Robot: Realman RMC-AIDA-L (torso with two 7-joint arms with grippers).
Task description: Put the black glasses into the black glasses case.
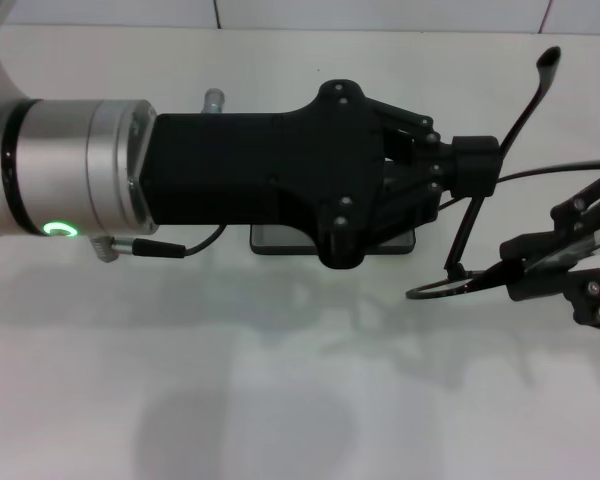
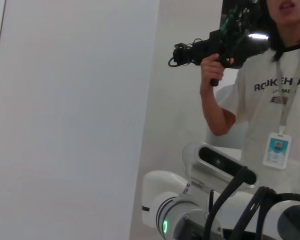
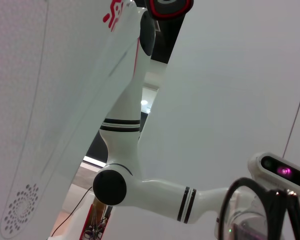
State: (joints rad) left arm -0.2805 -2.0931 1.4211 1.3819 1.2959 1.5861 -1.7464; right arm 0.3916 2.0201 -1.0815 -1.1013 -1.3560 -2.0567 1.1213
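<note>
**Above the table's right side: glasses held aloft between two grippers**

Over the right part of the white table (image 1: 280, 400), the black glasses (image 1: 475, 235) hang in the air, clear of the surface. One lens rim sits low, near the right gripper (image 1: 500, 272), whose fingers are pinched on the frame at that rim. One temple rises steeply toward the table's far right corner, its tip uppermost. The left gripper (image 1: 477, 165) reaches across from the left edge, its fingertips closed around that temple partway up.

The black glasses case (image 1: 332, 243) lies flat on the table near its centre, mostly hidden beneath the left gripper's body; only a strip of its near edge shows. Whether the lid is raised cannot be told.

Right wrist view: a dark round lens rim (image 3: 250, 210) of the glasses shows close to the camera, with the left arm (image 3: 125, 125) behind it.

Left wrist view: a person (image 2: 270, 95) in a white T-shirt with a lanyard badge holds a black handheld device (image 2: 215, 47), behind the right arm's wrist camera (image 2: 220, 162).
</note>
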